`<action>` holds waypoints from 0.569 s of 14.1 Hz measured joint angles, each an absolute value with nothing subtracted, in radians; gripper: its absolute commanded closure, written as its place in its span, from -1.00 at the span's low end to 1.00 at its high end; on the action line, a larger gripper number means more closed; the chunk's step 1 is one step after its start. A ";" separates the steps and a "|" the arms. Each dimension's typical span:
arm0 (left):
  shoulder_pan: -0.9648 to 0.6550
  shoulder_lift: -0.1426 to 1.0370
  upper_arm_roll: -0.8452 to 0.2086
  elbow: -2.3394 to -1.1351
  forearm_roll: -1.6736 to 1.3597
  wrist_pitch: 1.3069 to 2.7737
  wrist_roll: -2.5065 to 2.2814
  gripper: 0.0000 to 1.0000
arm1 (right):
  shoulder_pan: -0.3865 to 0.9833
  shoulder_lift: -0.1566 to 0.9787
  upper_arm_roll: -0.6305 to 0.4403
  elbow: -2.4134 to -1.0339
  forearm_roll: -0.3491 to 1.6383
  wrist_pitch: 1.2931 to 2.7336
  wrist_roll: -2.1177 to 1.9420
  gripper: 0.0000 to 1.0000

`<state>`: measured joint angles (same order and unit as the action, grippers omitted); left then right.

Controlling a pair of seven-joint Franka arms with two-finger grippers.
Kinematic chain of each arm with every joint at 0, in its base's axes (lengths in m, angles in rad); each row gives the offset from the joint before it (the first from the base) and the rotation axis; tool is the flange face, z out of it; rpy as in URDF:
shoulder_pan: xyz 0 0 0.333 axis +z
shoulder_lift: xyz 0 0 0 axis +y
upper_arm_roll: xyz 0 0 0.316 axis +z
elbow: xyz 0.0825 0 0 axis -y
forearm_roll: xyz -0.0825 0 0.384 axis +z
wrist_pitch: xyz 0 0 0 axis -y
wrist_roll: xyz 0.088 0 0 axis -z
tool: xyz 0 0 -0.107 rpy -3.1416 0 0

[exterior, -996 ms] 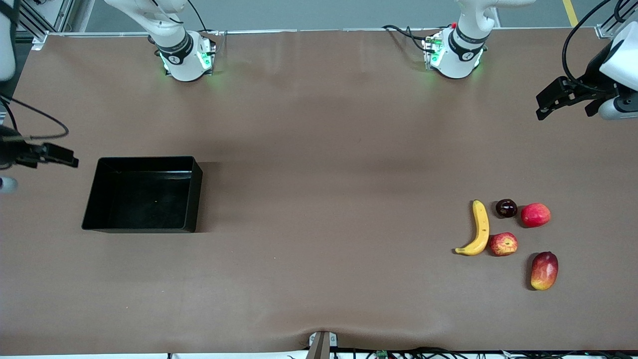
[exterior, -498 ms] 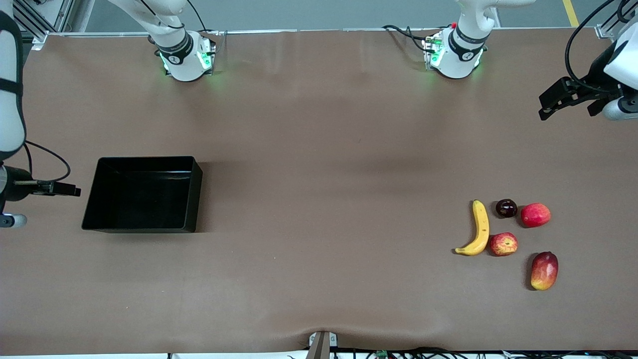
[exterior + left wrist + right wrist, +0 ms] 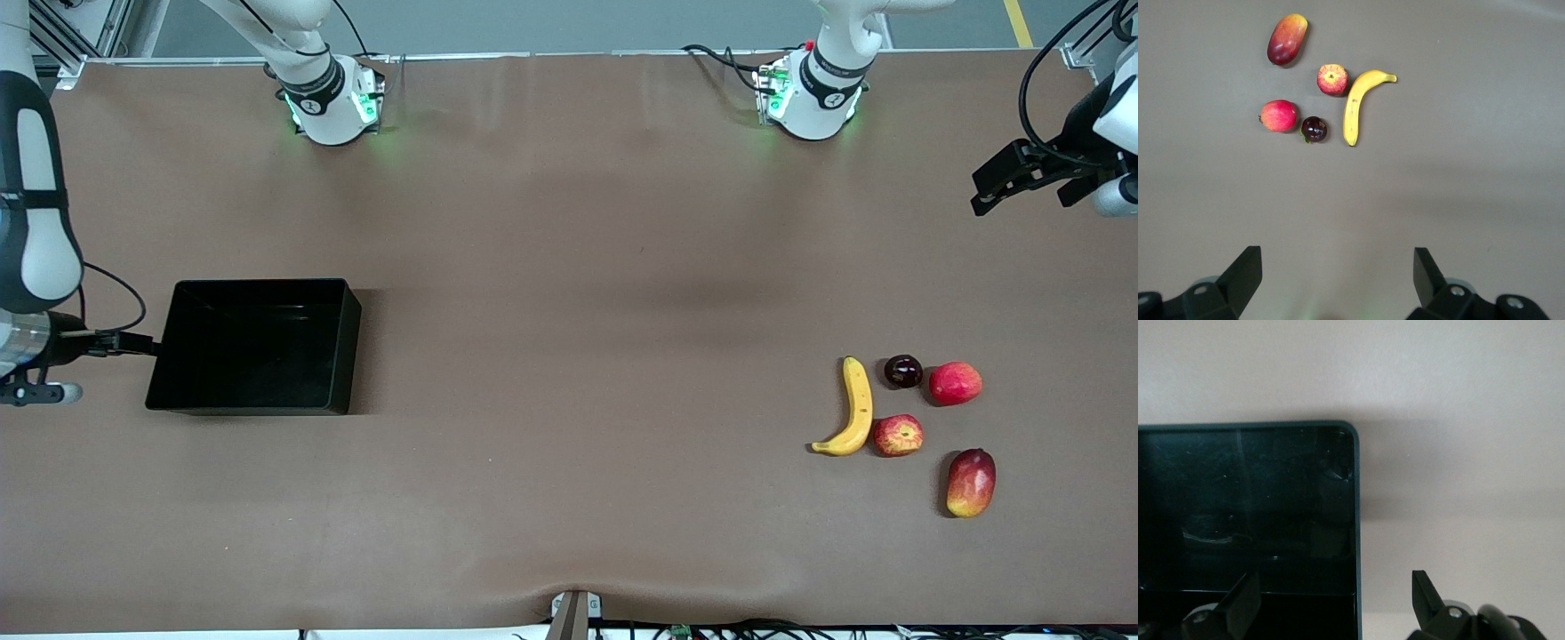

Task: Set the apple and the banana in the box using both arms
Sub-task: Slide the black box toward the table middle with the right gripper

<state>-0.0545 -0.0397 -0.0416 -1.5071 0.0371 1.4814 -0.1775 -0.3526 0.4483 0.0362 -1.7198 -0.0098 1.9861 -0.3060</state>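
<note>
My left gripper [image 3: 984, 201] hangs spread at its worktop edge; my right gripper [image 3: 133, 342], spread, straddles the box [image 3: 258, 289] wall.

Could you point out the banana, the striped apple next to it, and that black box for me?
banana [image 3: 856, 409]: front view, on the middle of its curved yellow body.
apple [image 3: 898, 435]: front view, on its streaked red and yellow skin.
box [image 3: 350, 342]: front view, on the wall toward the fruits.
</note>
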 measured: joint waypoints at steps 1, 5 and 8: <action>-0.055 -0.040 -0.044 -1.507 0.037 1.481 -0.177 -1.00 | -0.352 0.451 0.038 -1.744 -0.010 2.007 -0.308 -0.88; -0.061 -0.030 -0.052 -1.507 0.037 1.481 -0.179 -1.00 | -0.362 0.469 0.037 -1.784 -0.010 2.074 -0.388 -0.36; -0.062 -0.016 -0.053 -1.507 0.037 1.483 -0.198 -1.00 | -0.386 0.488 0.036 -1.808 -0.010 2.108 -0.408 0.32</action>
